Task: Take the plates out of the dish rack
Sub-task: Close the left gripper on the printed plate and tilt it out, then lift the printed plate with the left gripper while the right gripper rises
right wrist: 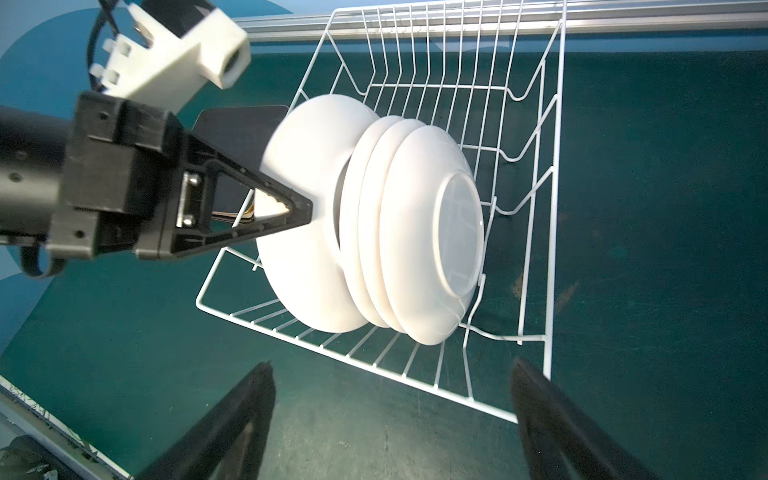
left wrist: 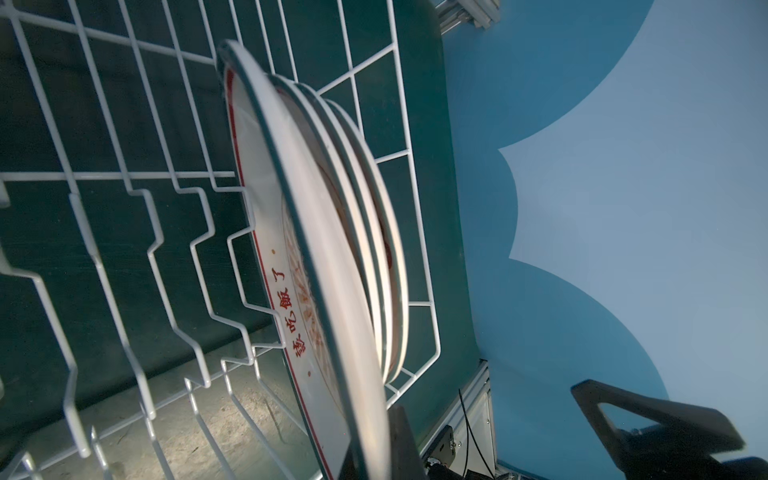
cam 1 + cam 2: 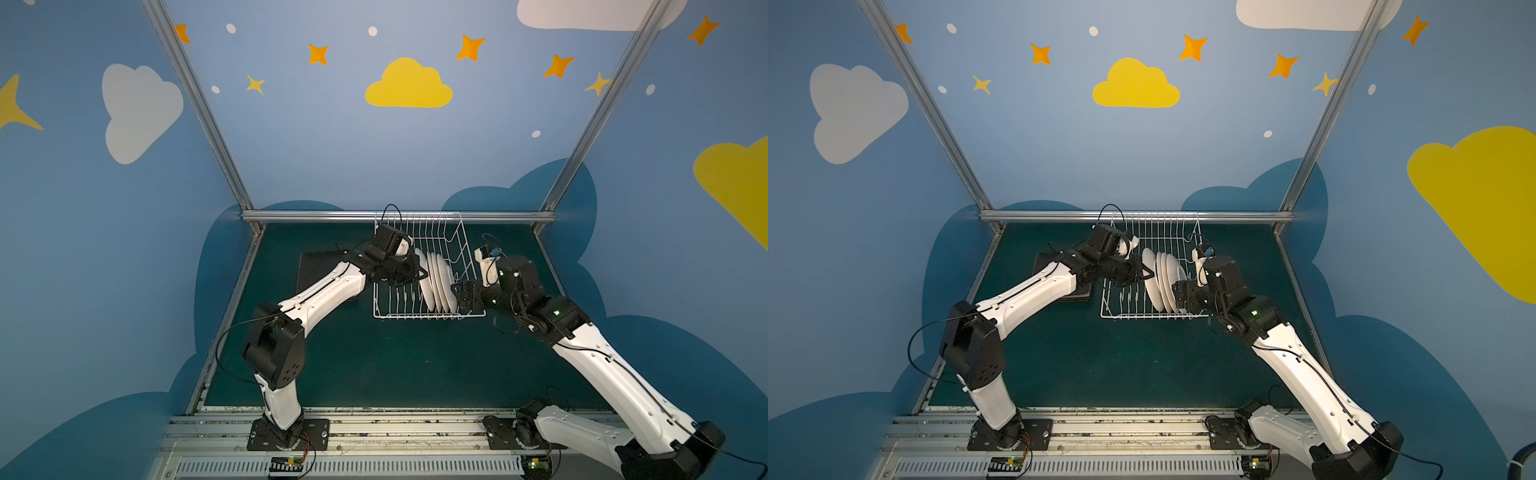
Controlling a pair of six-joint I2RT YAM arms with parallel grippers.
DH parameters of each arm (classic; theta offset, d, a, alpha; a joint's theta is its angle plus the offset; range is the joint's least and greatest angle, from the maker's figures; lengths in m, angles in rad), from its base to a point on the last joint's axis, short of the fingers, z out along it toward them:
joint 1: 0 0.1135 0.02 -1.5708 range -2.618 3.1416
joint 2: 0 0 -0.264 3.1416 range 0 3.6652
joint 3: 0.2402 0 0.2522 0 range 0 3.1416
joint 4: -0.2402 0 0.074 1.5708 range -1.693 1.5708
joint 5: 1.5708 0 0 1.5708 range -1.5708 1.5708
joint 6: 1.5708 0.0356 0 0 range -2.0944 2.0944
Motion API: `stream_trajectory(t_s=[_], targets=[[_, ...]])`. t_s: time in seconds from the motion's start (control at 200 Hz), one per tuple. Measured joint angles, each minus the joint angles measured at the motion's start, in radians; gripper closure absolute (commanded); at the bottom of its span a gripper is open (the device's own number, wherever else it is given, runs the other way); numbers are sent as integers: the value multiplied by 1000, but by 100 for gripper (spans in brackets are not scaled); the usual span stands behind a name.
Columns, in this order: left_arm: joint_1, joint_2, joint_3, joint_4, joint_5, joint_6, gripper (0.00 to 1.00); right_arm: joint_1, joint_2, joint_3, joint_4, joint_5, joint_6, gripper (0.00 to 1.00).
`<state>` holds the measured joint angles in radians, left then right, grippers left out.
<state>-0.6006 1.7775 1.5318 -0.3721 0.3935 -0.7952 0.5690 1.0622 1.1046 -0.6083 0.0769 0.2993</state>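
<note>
Gripping the round white plate at the row's nine o'clock end, inside the white wire dish rack, the left gripper is clamped tight; the right gripper gapes empty at three o'clock.

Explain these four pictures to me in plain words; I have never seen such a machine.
Two robot arms, left and right, stand at the front of a green table. Two pictures look down from one camera head above; the two others come from a camera on each arm's wrist. On the table sits a white wire dish rack with four round white plates standing on edge. The left gripper is shut on the rim of the nearest plate, tipped away from the other three. The right gripper hangs open beside the rack, holding nothing. Dark square plates lie stacked left of the rack, partly under the left arm.
</note>
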Motion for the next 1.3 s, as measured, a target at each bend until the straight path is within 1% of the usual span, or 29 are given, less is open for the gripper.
stream_trajectory(t_s=[0.461, 0.541, 0.921, 1.181, 1.302], targets=[[27, -93, -22, -15, -3, -17, 97, 0, 1, 0, 6, -8, 15, 12], [38, -107, -32, -30, -24, -18, 97, 0, 3, 0, 6, -10, 19, 12], [53, -135, -55, -29, -19, -24, 97, 0, 6, 0, 6, -11, 29, 12], [89, -189, -56, -32, -42, -13, 97, 0, 6, 1, 6, -15, 40, 12], [90, -196, -53, -33, -46, 24, 97, 0, 8, 5, 6, -18, 57, 12]])
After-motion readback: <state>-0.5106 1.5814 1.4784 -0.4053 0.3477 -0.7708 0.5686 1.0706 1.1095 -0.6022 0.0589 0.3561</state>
